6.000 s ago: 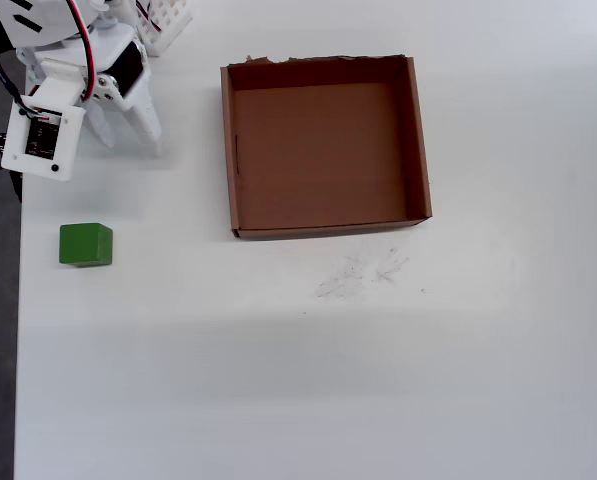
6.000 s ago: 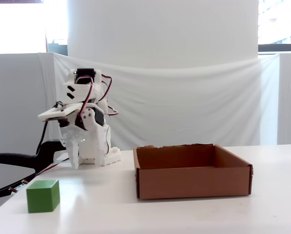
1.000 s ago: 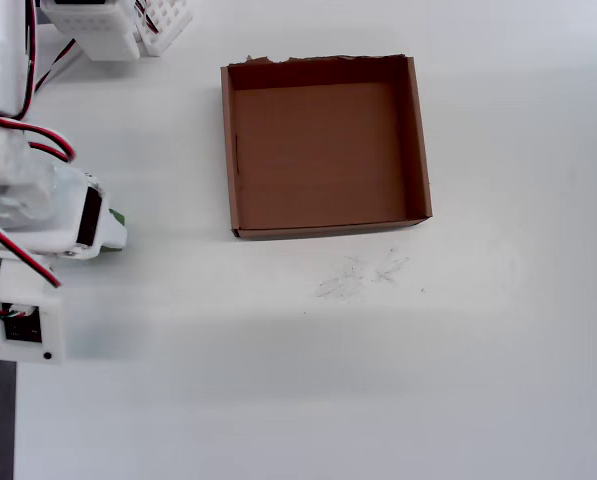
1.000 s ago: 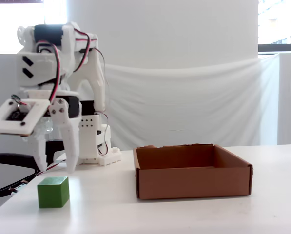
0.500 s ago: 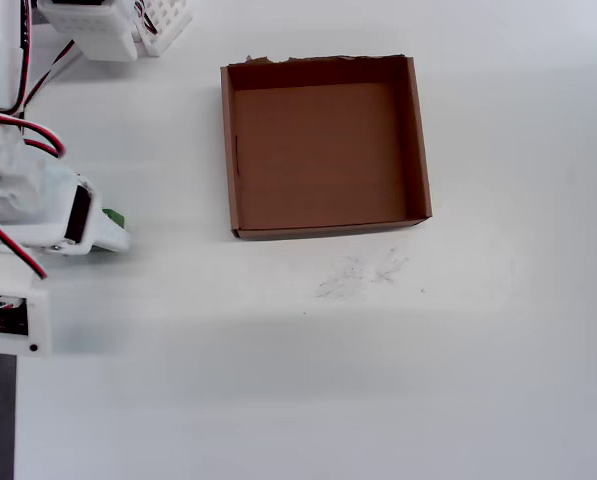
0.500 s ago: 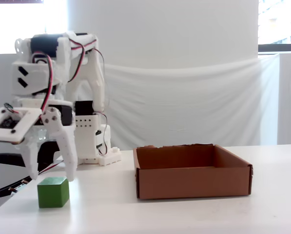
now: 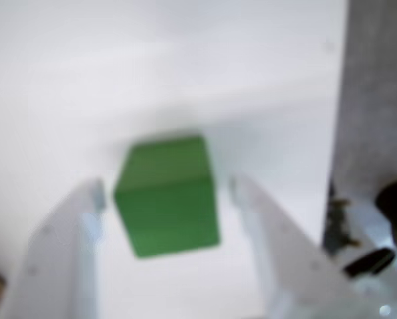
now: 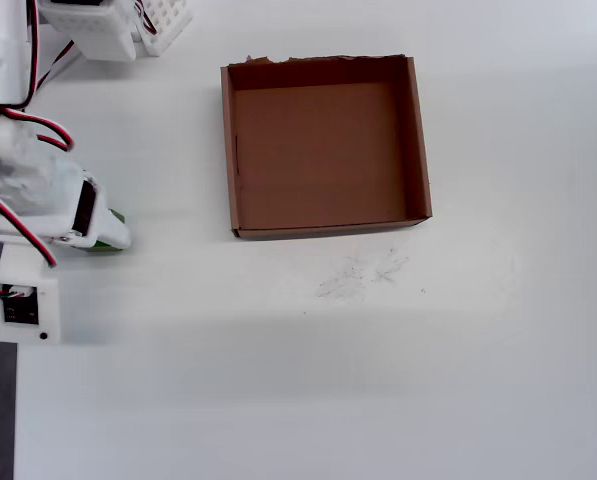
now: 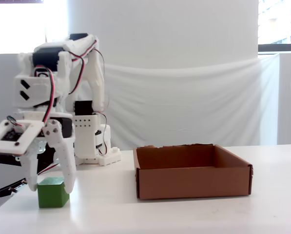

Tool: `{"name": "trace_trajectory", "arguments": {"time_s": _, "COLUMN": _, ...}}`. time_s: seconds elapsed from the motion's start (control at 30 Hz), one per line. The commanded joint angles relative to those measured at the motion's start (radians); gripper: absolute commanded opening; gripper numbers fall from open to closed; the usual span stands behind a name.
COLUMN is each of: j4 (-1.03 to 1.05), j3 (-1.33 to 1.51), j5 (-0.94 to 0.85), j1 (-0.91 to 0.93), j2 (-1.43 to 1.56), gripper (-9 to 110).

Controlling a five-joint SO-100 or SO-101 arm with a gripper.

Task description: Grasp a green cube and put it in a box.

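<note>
My gripper open astride the green cube — nothing pinched yet.
It looks light, rigid, matte — I'd squeeze its two flat side faces, mid-height.

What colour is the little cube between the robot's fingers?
Bright green. The green cube shows best in the wrist view, sitting between the open gripper.

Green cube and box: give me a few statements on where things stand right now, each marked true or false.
1. The green cube sits on the table between the open jaws of the gripper. True.
2. The box holds the cube. False: it is empty.
3. The cube is lifted clear of the table. False: in the fixed view it rests on the tabletop.
4. The box stands apart from the arm. True.
</note>
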Motion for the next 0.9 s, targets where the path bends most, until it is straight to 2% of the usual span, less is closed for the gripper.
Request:
{"name": "trace_trajectory", "arguments": {"time_s": 0.0, "j4": -0.06, "j3": 0.028, "j5": -0.028, "j1": -0.012, "j2": 0.048, "gripper": 24}}
{"name": "trace_trajectory", "arguments": {"time_s": 0.6, "j4": -0.124, "j3": 0.089, "j5": -0.014, "j1": -0.032, "j2": 0.049, "gripper": 16}}
{"name": "trace_trajectory", "arguments": {"time_s": 0.87, "j4": 0.092, "j3": -0.106, "j5": 0.02, "j1": -0.051, "j2": 0.051, "gripper": 15}}
